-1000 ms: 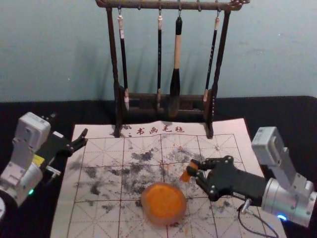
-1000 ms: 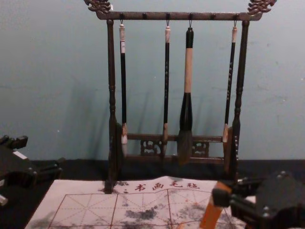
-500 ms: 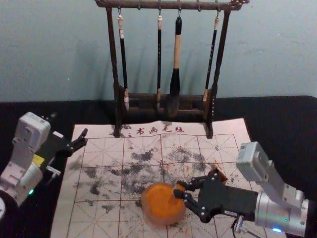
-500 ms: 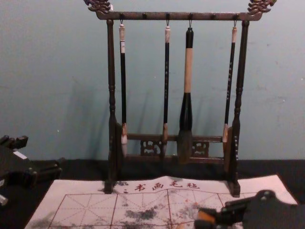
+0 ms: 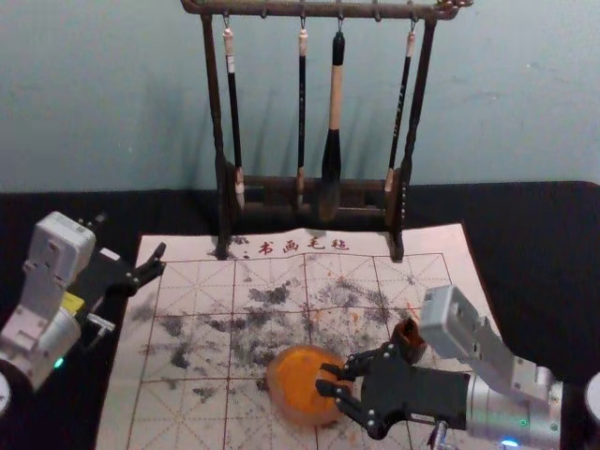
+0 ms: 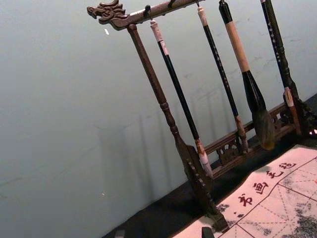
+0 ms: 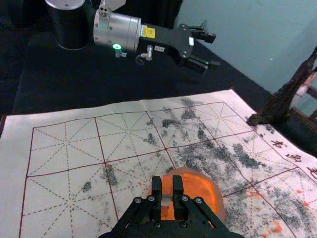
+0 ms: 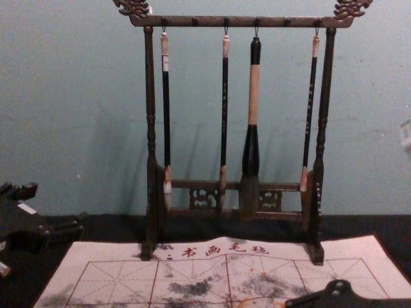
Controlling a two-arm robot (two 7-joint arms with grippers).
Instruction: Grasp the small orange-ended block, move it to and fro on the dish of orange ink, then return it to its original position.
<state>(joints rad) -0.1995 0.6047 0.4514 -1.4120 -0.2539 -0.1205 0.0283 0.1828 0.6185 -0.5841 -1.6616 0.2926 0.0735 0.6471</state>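
- Right gripper (image 5: 324, 377) is closed on the small orange-ended block with a pale band (image 7: 167, 186), reaching in from the right over the right part of the round, pale-rimmed dish of orange ink (image 5: 291, 412).
- Key relation: dish centre lies left of the fingertips, so most of the inked surface is leftward. Strokes should favour that side; drifting right risks running off the rim.
- Block sits between the fingertips, above the dish. Its long axis looks roughly upright, but I can't confirm; can't tell whether its lower end touches ink.
- Right arm is clearly the nearer one. Left gripper (image 5: 161, 260) is parked open at the left edge of the white gridded mat (image 5: 187, 412), well apart from the dish.
- Watch the dark reddish-brown object (image 5: 408, 339) just beside the right gripper, far side: possible snag when backing out.
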